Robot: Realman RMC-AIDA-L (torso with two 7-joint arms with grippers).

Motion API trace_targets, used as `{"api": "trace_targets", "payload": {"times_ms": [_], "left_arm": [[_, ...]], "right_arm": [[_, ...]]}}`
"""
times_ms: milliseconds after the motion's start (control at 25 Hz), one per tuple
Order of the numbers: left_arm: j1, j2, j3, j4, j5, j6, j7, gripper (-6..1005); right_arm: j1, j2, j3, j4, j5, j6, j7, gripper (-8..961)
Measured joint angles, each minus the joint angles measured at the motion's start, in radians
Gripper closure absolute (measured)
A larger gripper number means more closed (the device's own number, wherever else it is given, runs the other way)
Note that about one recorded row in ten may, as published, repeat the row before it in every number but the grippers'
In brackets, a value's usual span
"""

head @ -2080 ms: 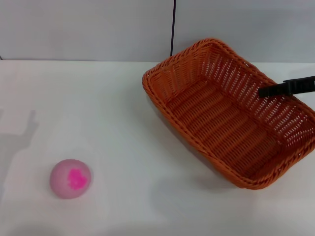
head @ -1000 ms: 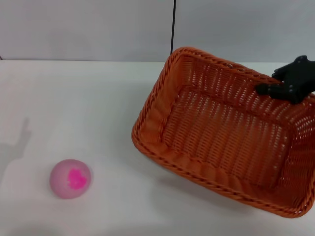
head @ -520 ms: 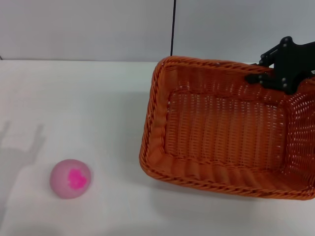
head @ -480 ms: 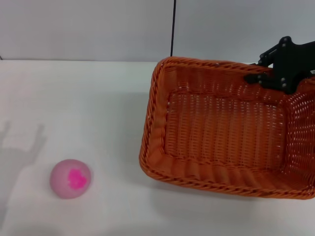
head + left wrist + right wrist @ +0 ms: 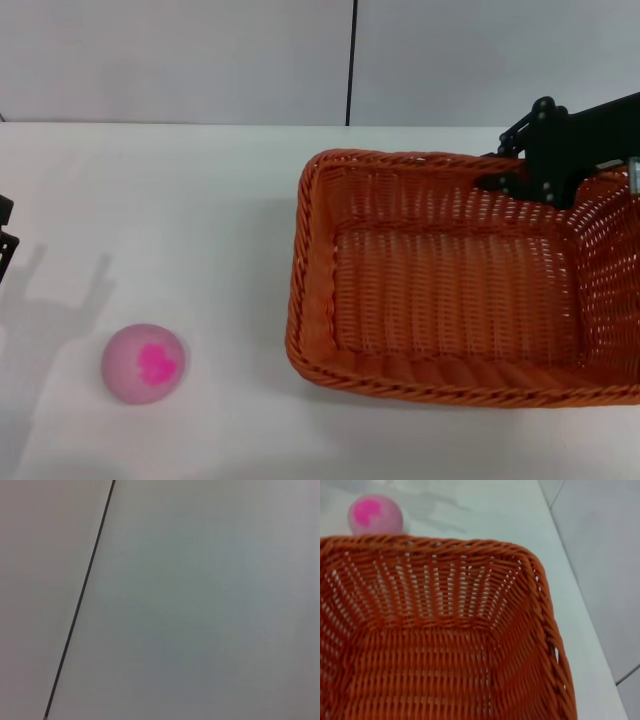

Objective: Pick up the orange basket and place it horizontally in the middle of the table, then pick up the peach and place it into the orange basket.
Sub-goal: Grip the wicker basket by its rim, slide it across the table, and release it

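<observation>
Desk (image 5: pixel 200 200): white, carries everything.
Basket (image 5: pixel 455 275): right of centre, long side level; released here it ends up off-middle.
Right gripper (image 5: pixel 525 170): fingers clamp the far rim; a slip tips the basket.
Peach (image 5: pixel 143 362): near left, well apart.
Left gripper (image 5: pixel 5 230): left edge, fingers unclear.

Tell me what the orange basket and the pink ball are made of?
The orange basket looks like woven wicker, maybe plastic: open-weave strands, braided rim, slight sheen. The peach looks like a matte toy ball, possibly foam or soft plastic; its material isn't certain.
</observation>
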Motion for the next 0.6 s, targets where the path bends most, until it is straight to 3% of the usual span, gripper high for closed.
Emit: {"api": "trace_targets", "payload": {"times_ms": [360, 600], "left_arm": [[0.014, 0.000, 0.015, -0.022, 0.000, -0.008, -0.005, 171], [0.021, 0.000, 0.024, -0.030, 0.000, -0.008, -0.005, 171]], "right_arm": [[0.001, -0.008, -0.001, 0.036, 0.094, 0.049, -0.079, 761], [0.005, 0.003, -0.034, 0.086, 0.111, 0.114, -0.082, 696]]}}
